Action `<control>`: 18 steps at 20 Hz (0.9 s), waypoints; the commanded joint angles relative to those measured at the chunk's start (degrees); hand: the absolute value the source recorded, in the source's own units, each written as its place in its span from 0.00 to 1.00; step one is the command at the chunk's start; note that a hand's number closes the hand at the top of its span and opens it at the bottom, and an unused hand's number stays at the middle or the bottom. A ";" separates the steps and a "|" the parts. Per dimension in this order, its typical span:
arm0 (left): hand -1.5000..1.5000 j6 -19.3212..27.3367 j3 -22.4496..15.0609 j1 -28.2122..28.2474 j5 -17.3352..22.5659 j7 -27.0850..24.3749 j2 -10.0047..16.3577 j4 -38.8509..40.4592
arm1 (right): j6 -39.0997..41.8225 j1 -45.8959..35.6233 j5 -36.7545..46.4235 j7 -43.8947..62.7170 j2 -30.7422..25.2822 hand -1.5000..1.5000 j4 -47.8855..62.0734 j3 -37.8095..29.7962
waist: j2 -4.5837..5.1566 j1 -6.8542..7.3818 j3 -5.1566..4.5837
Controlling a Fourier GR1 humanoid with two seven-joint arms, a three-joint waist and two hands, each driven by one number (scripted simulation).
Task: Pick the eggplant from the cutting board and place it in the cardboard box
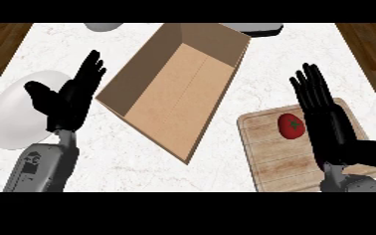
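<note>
1 box (175,92), 1 board (277,160), 1 tomato (291,126).

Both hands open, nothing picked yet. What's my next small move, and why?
Probably shift the right hand to the right, clear of the eggplant it likely hides on the cutting board. That hand is open over the board, holding nothing, and no eggplant shows; the cardboard box lies open to the left.

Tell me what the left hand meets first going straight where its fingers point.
Probably the grey dish at the view's top edge; the left hand points along a line passing left of the cardboard box.
</note>
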 commanded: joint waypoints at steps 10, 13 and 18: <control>0.50 4.46 3.57 7.71 -13.23 -1.83 13.11 5.08 | 26.01 4.72 19.52 -7.31 -30.91 0.00 9.34 3.49 | 0.24 3.11 0.83; 0.50 4.13 5.08 9.08 -13.49 -4.64 14.38 6.78 | 33.60 7.60 7.68 -23.95 -26.15 0.00 23.28 -3.56 | 0.26 1.96 0.91; 0.50 4.72 4.80 8.86 -14.22 -5.67 13.21 8.45 | 44.73 2.84 13.53 -42.88 -30.80 0.00 37.58 -5.23 | 0.18 2.66 0.86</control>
